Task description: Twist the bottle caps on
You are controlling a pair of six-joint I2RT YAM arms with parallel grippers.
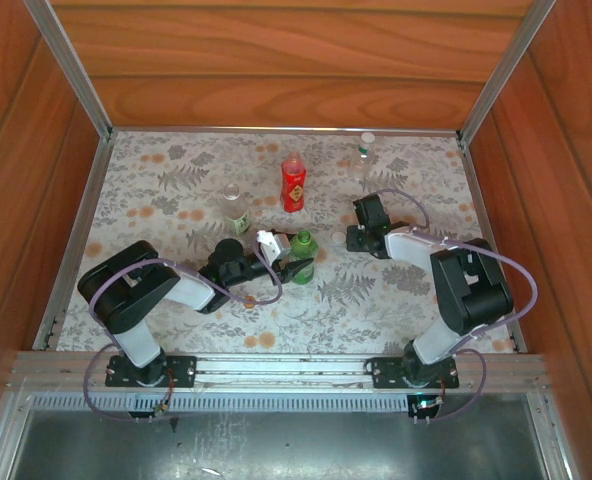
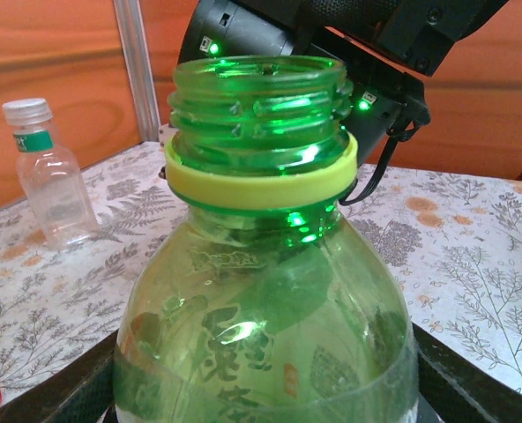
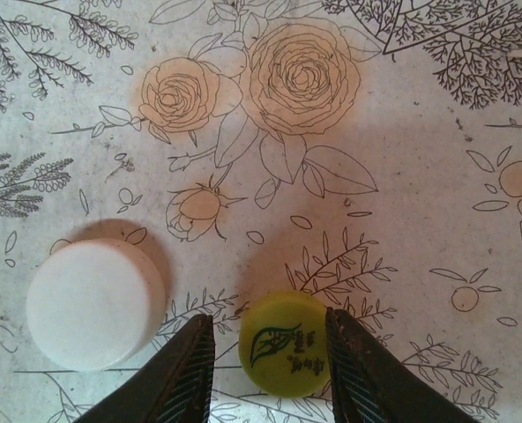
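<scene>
Floral cloth (image 3: 402, 132) lies open past yellow-green cap (image 3: 285, 344) inside spread right gripper (image 3: 270, 322); left gripper (image 1: 301, 265) clamps green bottle (image 2: 261, 291).

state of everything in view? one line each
green bottle, upright, uncapped
left tool, shut on green bottle
yellow-green cap, flat on table, off its bottle
right tool, open, straddling yellow-green cap
white cap, loose on table
labelled clear bottle, upright, uncapped
red bottle, upright, cap unclear
plain clear bottle, upright, cap unclear
</scene>
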